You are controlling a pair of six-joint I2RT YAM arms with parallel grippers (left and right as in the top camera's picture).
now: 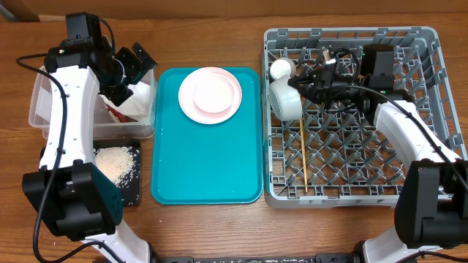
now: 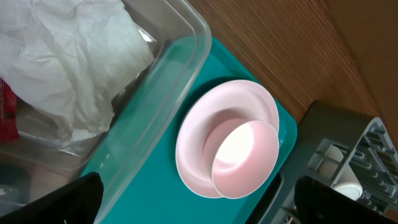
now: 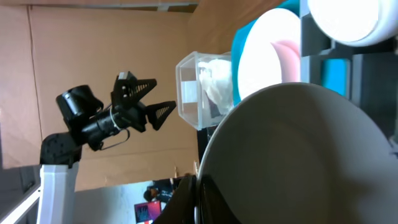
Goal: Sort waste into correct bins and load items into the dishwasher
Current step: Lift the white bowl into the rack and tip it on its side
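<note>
The left gripper (image 1: 139,67) hangs over the right end of the tub (image 1: 45,109), its jaws apart and holding nothing. Under it in the tub lie the crumpled napkin (image 2: 68,56) and, against its left side, the red wrapper (image 2: 6,112). In the left wrist view the two fingertips (image 2: 62,199) sit in the bottom corners, and the gap between them frames the plate (image 2: 193,143) on the teal tray (image 1: 205,168). A second bowl (image 2: 245,158) sits on the plate, off-centre. The plate is well apart from the jaws, across the tub's wall.

In front of the tub, the black tray (image 1: 131,191) holds a patch of rice (image 1: 115,162).

The right gripper (image 1: 301,86) reaches into the rear left part of the rack (image 1: 424,186). Its jaws are clamped on the rim of the bowl (image 1: 285,101), which stands tilted on edge among the pegs. In the right wrist view this bowl fills the foreground, with a dark finger (image 3: 183,199) at its lower rim. The cup (image 1: 281,68) lies just behind the bowl, close to it. The chopsticks (image 1: 303,153) lie together on the rack floor, in front of the bowl.
</note>
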